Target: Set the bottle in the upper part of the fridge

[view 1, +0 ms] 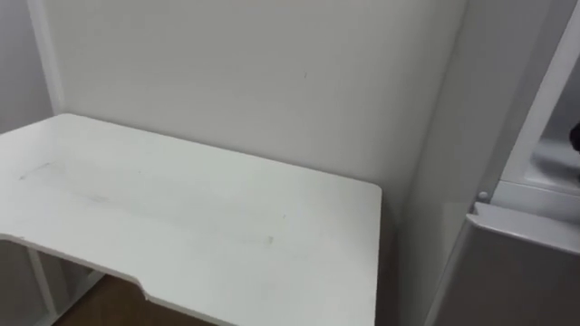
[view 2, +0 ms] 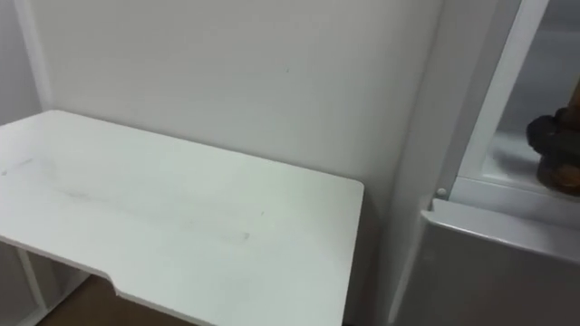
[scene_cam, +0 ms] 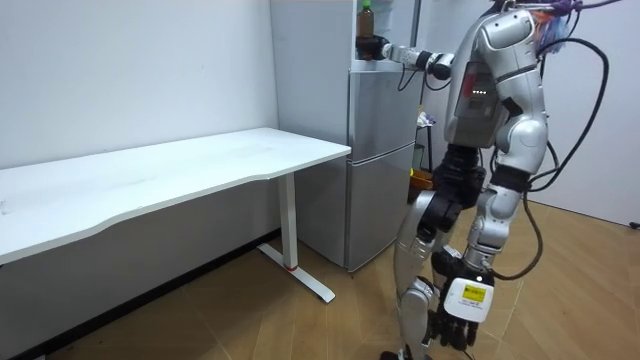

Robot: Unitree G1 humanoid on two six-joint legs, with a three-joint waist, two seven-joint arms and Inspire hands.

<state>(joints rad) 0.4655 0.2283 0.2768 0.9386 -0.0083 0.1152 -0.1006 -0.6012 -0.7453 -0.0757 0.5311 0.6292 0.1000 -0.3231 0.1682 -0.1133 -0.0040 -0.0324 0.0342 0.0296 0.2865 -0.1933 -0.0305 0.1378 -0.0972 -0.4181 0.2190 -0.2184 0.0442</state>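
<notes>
Room view, right hand (scene_cam: 372,47) clasping bottle (scene_cam: 366,18) in upper fridge (scene_cam: 310,35), left hand (scene_cam: 455,325) hanging slack

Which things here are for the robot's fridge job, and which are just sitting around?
For the job:
- bottle, held in the right hand
- fridge, with its upper part open where the bottle is

Just there:
- white table beside the fridge
- left hand, hanging open by the leg
</notes>
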